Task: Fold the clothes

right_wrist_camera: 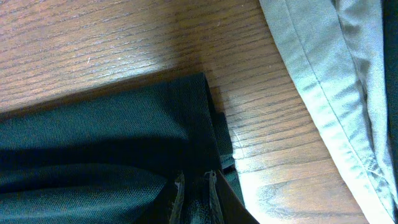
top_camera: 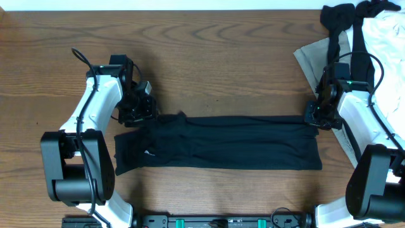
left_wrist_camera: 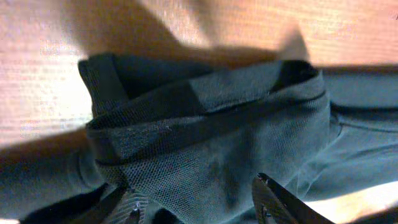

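Note:
The clothes [top_camera: 221, 142], a black T-shirt, lie folded into a long band across the table's middle, with a small white logo near the left end. At the band's upper left corner my left gripper [top_camera: 140, 111] has its jaws spread wide. In the left wrist view the bunched mesh fabric [left_wrist_camera: 205, 124] sits loose between the fingertips of that gripper [left_wrist_camera: 198, 202]. My right gripper [top_camera: 316, 117] sits at the band's upper right corner. There its narrow jaws [right_wrist_camera: 194, 183] pinch the black fabric [right_wrist_camera: 93, 137].
A beige garment [top_camera: 313, 60] lies at the back right, just beyond the right gripper, and its hem [right_wrist_camera: 323, 74] is close to the shirt's corner. A white garment [top_camera: 386, 38] and dark clothing [top_camera: 338, 19] are piled behind it. Bare wood lies at the back.

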